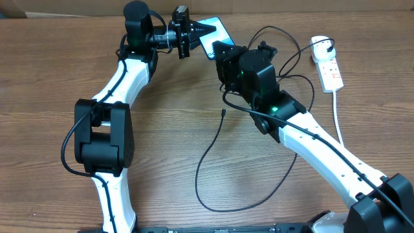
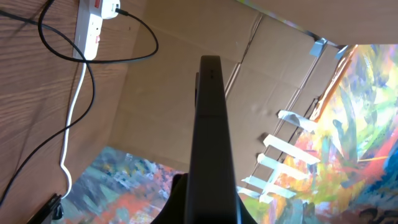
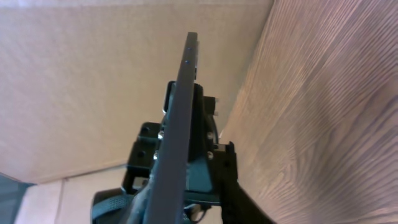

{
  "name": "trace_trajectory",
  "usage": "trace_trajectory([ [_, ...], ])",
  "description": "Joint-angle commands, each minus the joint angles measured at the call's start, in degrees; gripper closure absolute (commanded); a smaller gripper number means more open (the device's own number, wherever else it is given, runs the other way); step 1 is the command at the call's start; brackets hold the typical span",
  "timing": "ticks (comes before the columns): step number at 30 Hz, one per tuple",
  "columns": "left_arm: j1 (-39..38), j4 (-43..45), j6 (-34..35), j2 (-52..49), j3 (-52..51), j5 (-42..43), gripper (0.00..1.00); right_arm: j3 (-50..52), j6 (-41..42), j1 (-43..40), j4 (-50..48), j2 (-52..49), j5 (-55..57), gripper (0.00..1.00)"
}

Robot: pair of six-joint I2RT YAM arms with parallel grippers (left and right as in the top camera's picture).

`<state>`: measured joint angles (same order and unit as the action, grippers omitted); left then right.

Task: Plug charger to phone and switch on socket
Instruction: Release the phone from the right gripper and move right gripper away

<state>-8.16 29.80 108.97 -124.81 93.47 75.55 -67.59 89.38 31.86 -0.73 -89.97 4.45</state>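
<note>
Two arms meet over the far middle of the table (image 1: 162, 162), both at the phone. On the left, the left fingers (image 1: 203, 30) are clamped tight on the phone (image 1: 209, 43), which appears to be lifted off the wood. The left wrist view looks straight along its thin black edge, so one end is probably being presented for the connector. Just right of it, the right fingers (image 1: 220, 50) sit at the phone's other end, but I cannot tell whether they grip it or stand parted. Below them the charger (image 1: 213, 145) loops loose on the table. Its connector tip (image 1: 222, 111) lies free, well apart from the phone, so nothing is plugged in yet. Far right lies the socket (image 1: 328, 65), with the charger's plug apparently seated at its rounded end; its switch is too small to read.
</note>
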Motion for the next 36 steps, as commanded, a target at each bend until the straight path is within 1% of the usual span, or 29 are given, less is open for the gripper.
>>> trace_trajectory([
  [1, -0.13, 0.42, -0.59, 0.11, 0.98, -0.74, 0.96, -1.01, -2.34, 0.02, -0.02, 0.37, -0.22, 0.59],
  [3, -0.11, 0.42, -0.7, 0.11, 0.98, -0.74, 0.96, -1.01, -6.21, 0.0, -0.02, 0.37, 0.07, 0.49],
  [5, -0.11, 0.42, -1.27, 0.11, 0.98, -0.76, 0.96, -1.01, -11.54, -0.2, 0.0, 0.37, 0.5, 0.42],
  [7, -0.02, 0.37, -2.36, 0.11, 0.98, -0.85, 0.96, -1.01, -15.04, -0.63, -0.04, 0.52, 0.5, 0.35],
  [8, 0.04, -0.07, -3.61, 0.11, 0.98, -1.11, 0.96, -1.03, -16.94, -1.03, -0.07, 0.87, 0.44, 0.3],
  [11, 0.28, -3.3, -5.9, 0.11, 0.98, -1.2, 0.96, -1.05, -21.31, -2.1, -0.57, 2.29, 0.42, 0.21],
  [14, 0.44, -8.26, -10.05, 0.11, 0.98, -1.79, 0.96, -1.07, -27.04, -3.58, -0.33, 5.09, 0.39, 0.15],
  [18, 1.03, -13.25, -18.91, 0.11, 0.98, -3.63, 0.96, -1.07, -32.92, -5.29, 3.1, 9.51, 0.39, 0.06],
  [19, 1.2, -13.27, -21.2, 0.09, 0.98, -3.74, 0.96, -1.07, -34.95, -5.75, 4.76, 10.73, 0.39, 0.05],
  [21, 1.66, -13.22, -28.06, 0.11, 0.98, -3.26, 0.96, -1.07, -39.98, -6.67, 9.35, 13.11, 0.28, 0.03],
  [23, 2.01, -13.29, -33.53, 0.11, 0.98, -1.38, 0.96, -1.07, -44.3, -7.43, 14.58, 14.84, 0.2, 0.03],
  [26, 2.23, -13.2, -38.75, 0.11, 0.98, 2.12, 0.96, -1.07, -46.42, -8.63, 23.19, 16.24, 0.22, 0.0],
  [29, 2.21, -11.54, -42.23, 0.11, 0.98, 6.45, 0.96, -1.07, -46.18, -10.67, 30.95, 16.35, -0.57, 0.0],
  [31, 2.21, -9.35, -44.13, 0.11, 0.98, 9.99, 0.96, -1.05, -46.21, -12.96, 34.71, 16.35, -3.26, 0.0],
  [34, 2.21, -4.42, -43.23, 0.11, 0.98, 15.15, 0.96, -1.05, -46.45, -18.08, 38.4, 16.35, -10.34, 0.0],
  [36, 2.14, -3.54, -41.18, 0.46, 0.94, 15.13, 0.96, -1.05, -46.47, -22.27, 40.83, 16.35, -14.43, 0.0],
])
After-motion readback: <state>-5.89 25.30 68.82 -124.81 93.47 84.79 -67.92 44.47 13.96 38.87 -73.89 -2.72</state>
